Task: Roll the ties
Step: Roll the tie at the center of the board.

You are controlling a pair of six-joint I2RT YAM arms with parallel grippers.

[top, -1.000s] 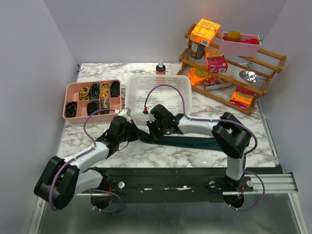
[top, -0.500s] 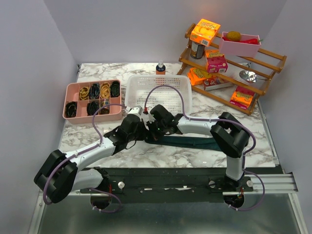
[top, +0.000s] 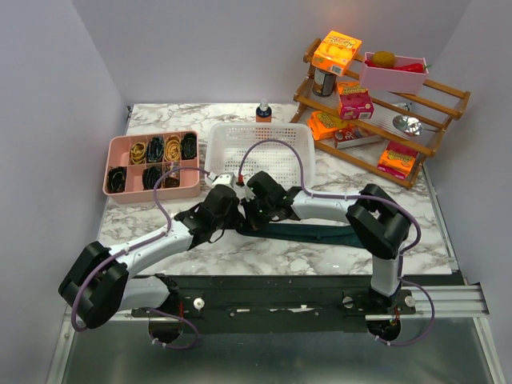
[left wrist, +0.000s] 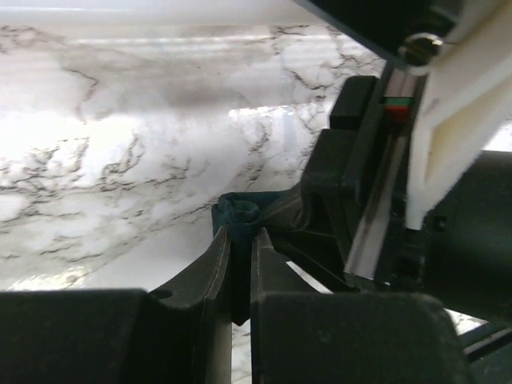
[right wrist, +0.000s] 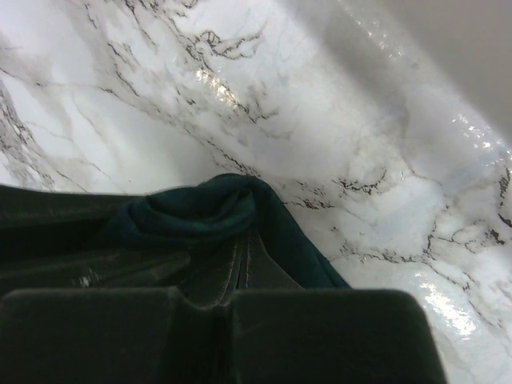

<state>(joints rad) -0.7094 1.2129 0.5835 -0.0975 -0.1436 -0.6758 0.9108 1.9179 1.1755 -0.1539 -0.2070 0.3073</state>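
The dark teal-navy tie [top: 314, 232] lies flat across the marble table, its left end rolled up between my two grippers. My left gripper [top: 230, 218] is shut on that rolled end; in the left wrist view the fabric [left wrist: 238, 211] sits pinched at the tips of my left gripper [left wrist: 240, 234]. My right gripper [top: 250, 214] meets it from the right. In the right wrist view the coil of tie [right wrist: 200, 212] bunches over the closed tips of my right gripper [right wrist: 246, 240], which hold the fabric. The right gripper's body [left wrist: 400, 200] is close beside my left fingers.
A white basket [top: 214, 152] stands just behind the grippers. A pink compartment tray [top: 108, 172] with rolled items is at the left. A small bottle [top: 263, 111] is behind the basket. A wooden rack [top: 436, 100] with boxes is at the back right.
My left arm has moved only a little, keeping its gripper at the tie's rolled end beside the right gripper. The right gripper has hardly moved.
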